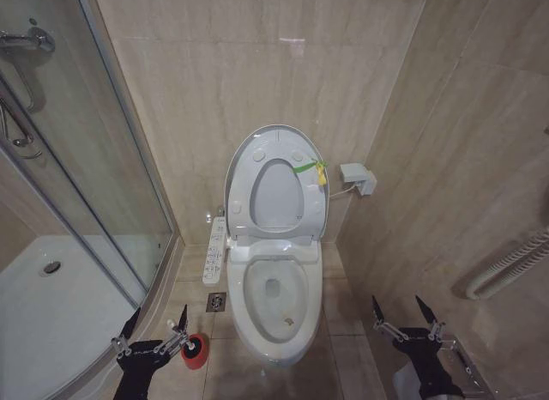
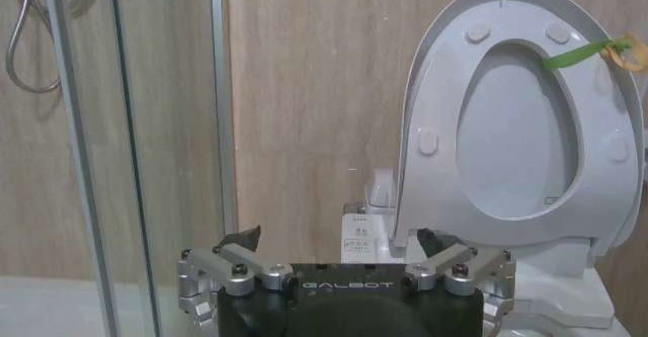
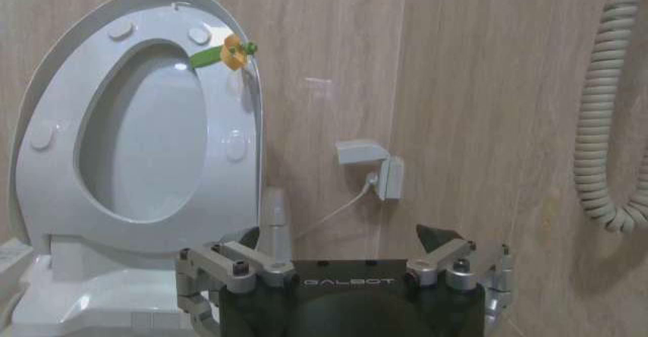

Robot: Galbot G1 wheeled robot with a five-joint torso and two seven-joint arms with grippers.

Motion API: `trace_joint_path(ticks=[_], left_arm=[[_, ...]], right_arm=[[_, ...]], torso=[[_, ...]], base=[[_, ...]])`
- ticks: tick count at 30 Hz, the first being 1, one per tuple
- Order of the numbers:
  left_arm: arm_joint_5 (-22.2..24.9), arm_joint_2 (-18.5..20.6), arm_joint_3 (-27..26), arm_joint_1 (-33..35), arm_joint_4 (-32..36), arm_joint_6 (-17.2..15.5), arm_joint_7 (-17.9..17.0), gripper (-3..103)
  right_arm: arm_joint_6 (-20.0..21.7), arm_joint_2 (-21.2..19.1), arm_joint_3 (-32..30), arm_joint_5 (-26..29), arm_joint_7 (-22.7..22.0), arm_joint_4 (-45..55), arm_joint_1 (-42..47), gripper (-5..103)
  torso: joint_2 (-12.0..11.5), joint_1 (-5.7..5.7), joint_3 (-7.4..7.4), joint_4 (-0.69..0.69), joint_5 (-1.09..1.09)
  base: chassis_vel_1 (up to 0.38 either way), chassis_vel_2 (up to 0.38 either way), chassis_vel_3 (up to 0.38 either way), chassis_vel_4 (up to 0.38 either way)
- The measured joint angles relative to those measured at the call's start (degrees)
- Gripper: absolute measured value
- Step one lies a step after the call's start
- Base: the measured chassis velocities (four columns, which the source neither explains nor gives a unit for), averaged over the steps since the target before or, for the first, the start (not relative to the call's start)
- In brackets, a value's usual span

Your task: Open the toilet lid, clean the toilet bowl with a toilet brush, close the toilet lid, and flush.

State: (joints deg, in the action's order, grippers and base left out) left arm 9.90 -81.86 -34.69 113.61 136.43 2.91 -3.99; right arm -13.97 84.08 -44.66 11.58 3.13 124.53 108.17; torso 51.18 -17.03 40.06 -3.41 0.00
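Toilet lid [image 1: 276, 187] upright over toilet bowl [image 1: 274, 301]; both pincers, left [image 1: 156, 324] and right [image 1: 403, 312], agape below.

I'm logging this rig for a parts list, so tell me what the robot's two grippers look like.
Both match. The left gripper and the right gripper each have a matte black body printed GALBOT in pale letters, silver machined metal linkages with dark screws, and two pointed black fingertips. From the head view the left gripper and right gripper show the same slim silver links over black wrists.
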Motion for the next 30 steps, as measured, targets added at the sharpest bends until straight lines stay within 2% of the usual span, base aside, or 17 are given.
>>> trace_joint_path(ticks=[30], left_arm=[[0.00, 0.00, 0.00, 0.00, 0.00, 0.00, 0.00, 100]], right_arm=[[0.01, -0.01, -0.05, 0.01, -0.05, -0.10, -0.04, 100]], torso=[[0.00, 0.00, 0.00, 0.00, 0.00]], base=[[0.000, 0.000, 0.000, 0.000]])
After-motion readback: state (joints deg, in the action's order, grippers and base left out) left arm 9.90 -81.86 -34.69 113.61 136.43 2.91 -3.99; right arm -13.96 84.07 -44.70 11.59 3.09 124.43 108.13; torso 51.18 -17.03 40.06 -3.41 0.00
